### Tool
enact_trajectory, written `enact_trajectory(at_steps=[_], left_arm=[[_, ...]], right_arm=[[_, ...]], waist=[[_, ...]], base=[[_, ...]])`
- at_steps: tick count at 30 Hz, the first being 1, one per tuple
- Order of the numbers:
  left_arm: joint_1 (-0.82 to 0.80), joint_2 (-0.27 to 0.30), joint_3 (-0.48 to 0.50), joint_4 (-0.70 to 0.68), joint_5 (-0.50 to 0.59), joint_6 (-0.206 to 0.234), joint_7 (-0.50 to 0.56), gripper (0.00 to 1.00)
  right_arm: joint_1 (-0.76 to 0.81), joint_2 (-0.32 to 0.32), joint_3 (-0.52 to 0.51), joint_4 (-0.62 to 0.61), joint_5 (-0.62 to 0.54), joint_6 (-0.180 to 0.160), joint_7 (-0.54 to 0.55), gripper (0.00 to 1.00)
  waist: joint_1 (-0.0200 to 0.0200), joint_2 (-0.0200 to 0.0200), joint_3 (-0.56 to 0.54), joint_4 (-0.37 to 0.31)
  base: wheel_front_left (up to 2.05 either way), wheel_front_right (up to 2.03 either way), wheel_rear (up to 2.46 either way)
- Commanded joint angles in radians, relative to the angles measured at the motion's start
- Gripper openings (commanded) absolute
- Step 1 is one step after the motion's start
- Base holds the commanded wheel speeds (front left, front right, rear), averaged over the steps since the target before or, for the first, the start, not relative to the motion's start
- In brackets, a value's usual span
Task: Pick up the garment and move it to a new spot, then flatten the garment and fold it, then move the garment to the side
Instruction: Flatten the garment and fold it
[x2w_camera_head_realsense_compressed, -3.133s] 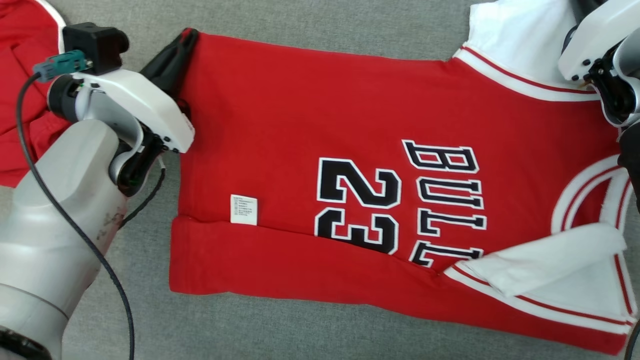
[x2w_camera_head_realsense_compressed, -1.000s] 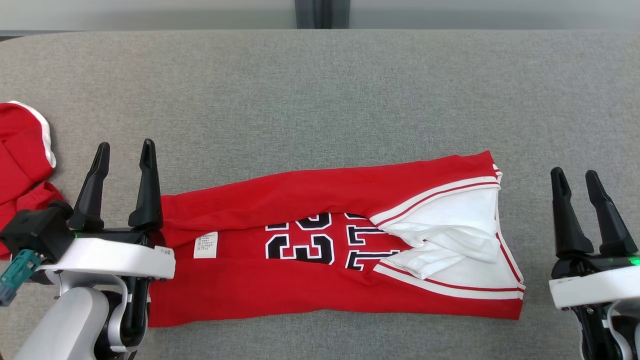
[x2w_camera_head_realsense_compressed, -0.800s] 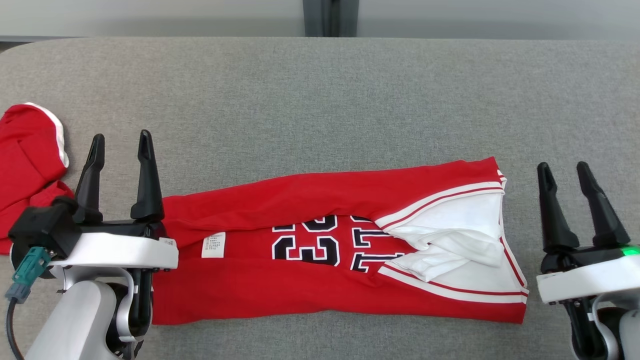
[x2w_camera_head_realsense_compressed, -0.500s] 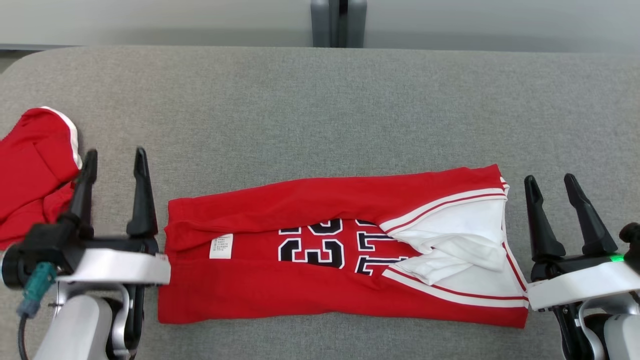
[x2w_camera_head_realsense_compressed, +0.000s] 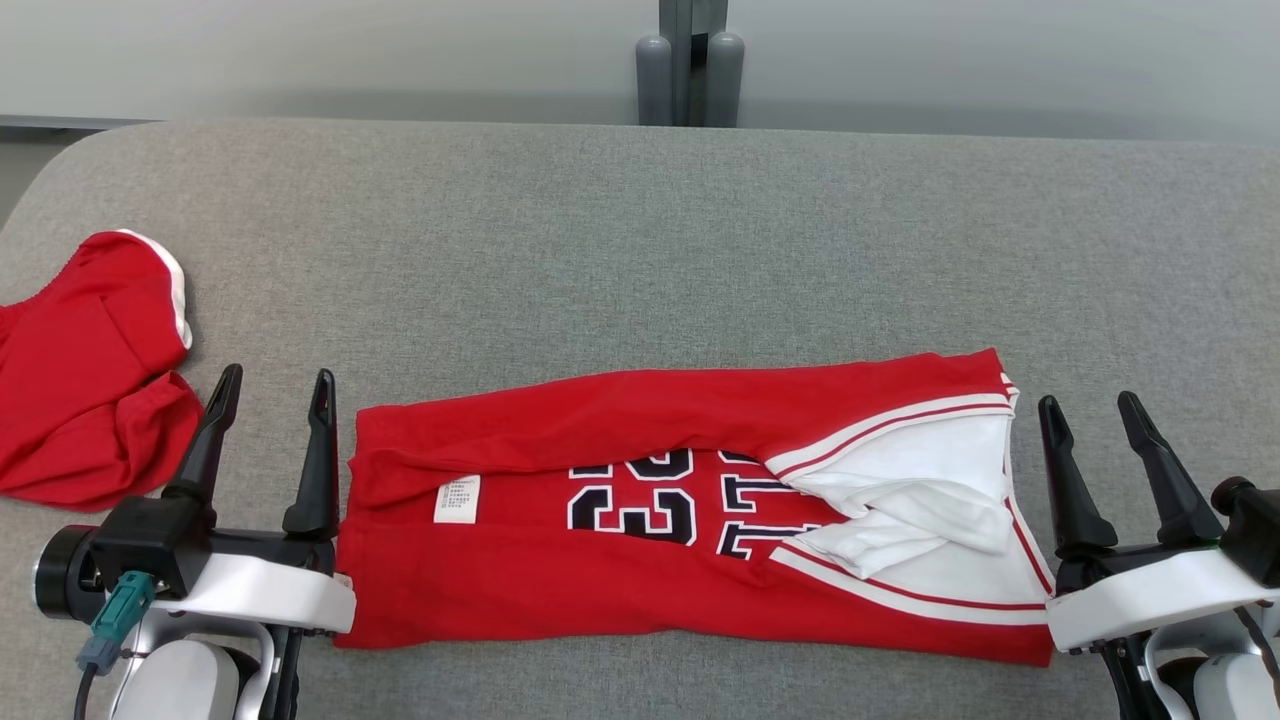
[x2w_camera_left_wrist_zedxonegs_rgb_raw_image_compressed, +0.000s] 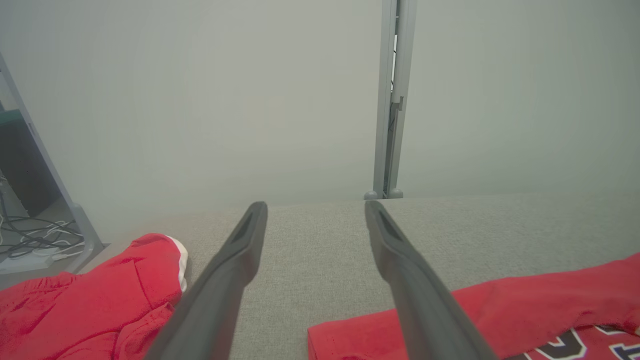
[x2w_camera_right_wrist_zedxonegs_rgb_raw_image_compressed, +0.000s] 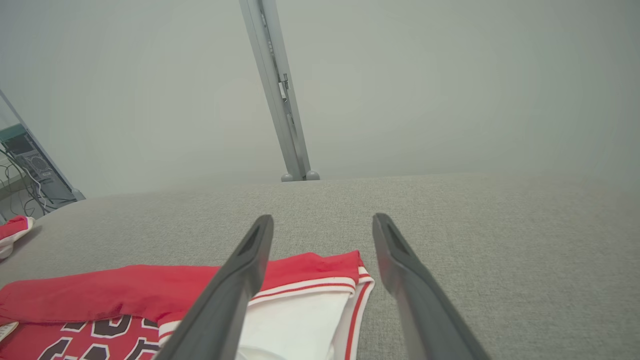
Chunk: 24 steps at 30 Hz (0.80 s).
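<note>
Left claw (x2w_camera_head_realsense_compressed: 278, 375): spread to the full, both dark fingers well parted, grips nothing. Points up the head view, low over the grey table (x2w_camera_head_realsense_compressed: 640, 250). The fingers do not touch the surface.

Garment (x2w_camera_head_realsense_compressed: 600, 590): red jersey, lies flat on the table between the two claws, folded lengthwise into a long band. Far and near long edges turned in over the middle, with black-and-white numerals and letters partly showing in the gap. Hem end just beside the left claw's right finger, with a small white label (x2w_camera_head_realsense_compressed: 457, 498) near that end. Shoulder end, white inside with red-and-white trim, just beside the right claw's left finger.

Right claw (x2w_camera_head_realsense_compressed: 1088, 398): likewise wide open and empty, fingers pointing the same way. In the right wrist view, left finger crosses in front of the striped trim, with bare table ahead of the tips and to the right.

Left of the left claw, apart from the jersey: a second red garment (x2w_camera_head_realsense_compressed: 90, 400), crumpled, with a white edge.

Well ahead of both claws, past the table's far edge: a grey post (x2w_camera_head_realsense_compressed: 688, 60) against a pale wall.
</note>
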Motion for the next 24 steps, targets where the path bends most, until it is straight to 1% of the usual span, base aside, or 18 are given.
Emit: enact_trajectory(at_steps=[1,8,13,17,18,24], left_arm=[[0.001,0.000,0.008,0.007,0.012,-0.010,-0.003,1.00],[-0.019,-0.021,0.023,0.028,0.037,-0.040,-0.003,1.00],[-0.027,-0.035,0.031,0.037,0.048,-0.058,-0.003,1.00],[-0.037,-0.046,0.034,0.045,0.061,-0.071,-0.003,1.00],[-0.037,-0.046,0.034,0.045,0.061,-0.071,-0.003,1.00],[-0.052,-0.059,0.037,0.060,0.078,-0.089,-0.003,1.00]], right_arm=[[0.004,-0.006,0.001,0.004,-0.004,0.001,-0.002,1.00],[-0.013,-0.019,-0.004,0.018,-0.018,0.001,0.010,1.00],[-0.024,-0.022,-0.004,0.052,-0.030,0.001,0.019,1.00],[-0.026,-0.018,0.005,0.115,-0.029,0.001,0.024,1.00],[-0.026,-0.018,0.005,0.115,-0.029,0.001,0.024,1.00],[-0.048,-0.009,0.015,0.259,-0.026,0.001,0.015,1.00]], waist=[[0.0000,-0.0001,0.000,0.001],[0.0000,-0.0001,0.005,0.009],[0.0000,-0.0001,0.013,0.022],[0.0000,-0.0001,0.023,0.033],[0.0000,-0.0001,0.023,0.033],[0.0000,-0.0001,0.041,0.049]], base=[[0.00,0.00,0.00],[0.00,0.00,0.00],[0.00,0.00,0.00],[0.00,0.00,0.00],[0.00,0.00,0.00],[0.00,0.00,0.00]])
